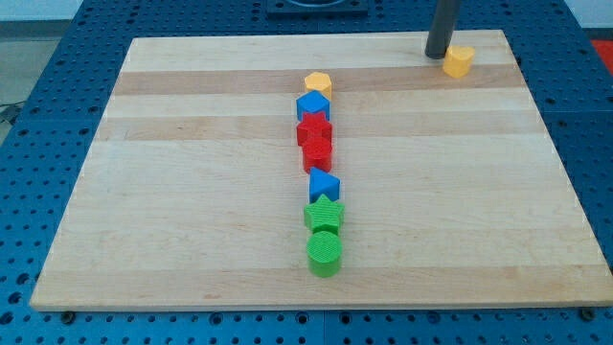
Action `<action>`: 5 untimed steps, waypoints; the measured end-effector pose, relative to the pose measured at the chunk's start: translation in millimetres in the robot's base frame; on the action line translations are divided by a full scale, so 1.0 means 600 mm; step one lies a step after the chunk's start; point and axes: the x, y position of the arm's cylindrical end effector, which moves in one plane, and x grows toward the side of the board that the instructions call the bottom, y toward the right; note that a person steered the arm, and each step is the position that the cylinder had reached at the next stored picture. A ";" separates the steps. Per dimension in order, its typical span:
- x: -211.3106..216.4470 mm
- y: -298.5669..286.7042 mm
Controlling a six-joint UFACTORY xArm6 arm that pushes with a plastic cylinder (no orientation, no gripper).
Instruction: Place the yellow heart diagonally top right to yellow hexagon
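The yellow heart (459, 61) lies near the board's top right corner. My tip (438, 54) stands just to its left, touching or almost touching it. The yellow hexagon (318, 84) sits at the top of a column of blocks in the board's middle, well to the left of and slightly below the heart.
Below the yellow hexagon runs a column: a blue block (312, 105), a red star (313, 128), a red block (317, 152), a blue triangle-like block (324, 184), a green star (324, 213) and a green cylinder (325, 253). The wooden board (172, 192) lies on a blue perforated table.
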 end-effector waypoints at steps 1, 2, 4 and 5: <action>0.013 0.030; 0.020 0.065; -0.006 0.019; -0.007 -0.081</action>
